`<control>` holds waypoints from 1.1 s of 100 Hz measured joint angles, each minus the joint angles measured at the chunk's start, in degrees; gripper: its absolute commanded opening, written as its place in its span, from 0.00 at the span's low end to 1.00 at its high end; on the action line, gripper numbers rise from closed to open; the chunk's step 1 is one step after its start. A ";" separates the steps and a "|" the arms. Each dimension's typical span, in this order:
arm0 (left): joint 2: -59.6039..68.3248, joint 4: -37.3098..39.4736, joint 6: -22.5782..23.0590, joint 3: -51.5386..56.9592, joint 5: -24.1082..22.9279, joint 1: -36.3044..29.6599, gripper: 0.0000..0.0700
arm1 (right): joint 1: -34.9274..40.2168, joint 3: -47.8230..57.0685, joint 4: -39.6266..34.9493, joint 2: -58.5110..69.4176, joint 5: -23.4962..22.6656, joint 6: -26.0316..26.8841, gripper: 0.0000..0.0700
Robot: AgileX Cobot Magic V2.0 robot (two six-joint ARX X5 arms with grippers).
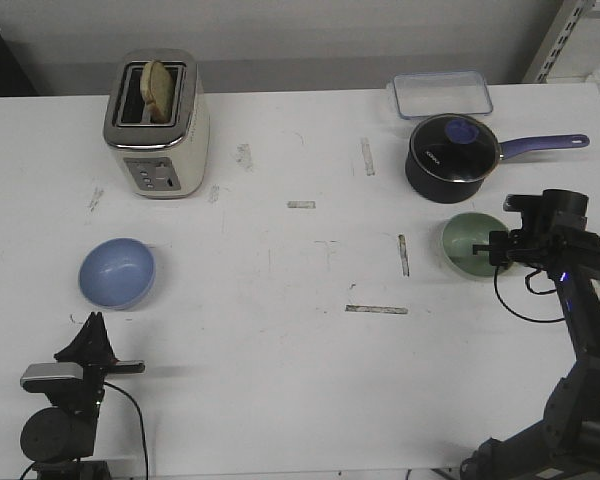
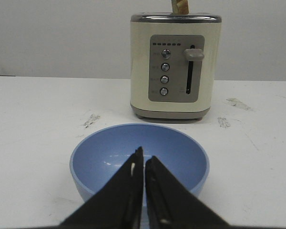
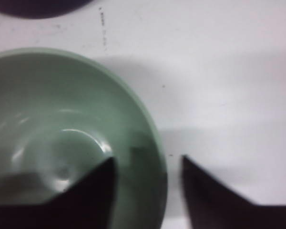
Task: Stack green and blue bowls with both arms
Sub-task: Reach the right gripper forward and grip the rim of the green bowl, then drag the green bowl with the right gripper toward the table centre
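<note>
Two bowls are counted: the blue bowl (image 1: 117, 272) at the table's (image 1: 280, 300) left, the green bowl (image 1: 473, 244) at right beside one saucepan (image 1: 452, 157); bare table is left between them; the left gripper (image 2: 143, 164) is pressed together in front of the blue bowl; the right gripper (image 3: 148, 164) is spread astride the green rim.

A broad bare stretch of white table (image 1: 310, 300) runs across the middle and lower frame between the blue bowl (image 1: 117, 272) at left and the green bowl (image 1: 473, 245) at right. Obstacles sit along the top: toaster (image 1: 158, 125) upper left, saucepan (image 1: 453, 155) just above the green bowl, clear container (image 1: 443, 94) behind it.
</note>
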 measured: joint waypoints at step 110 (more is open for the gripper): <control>0.00 0.00 -0.02 0.00 0.00 -0.02 0.00 | 47.71 7.52 -4.42 -4.81 -6.54 7.96 0.00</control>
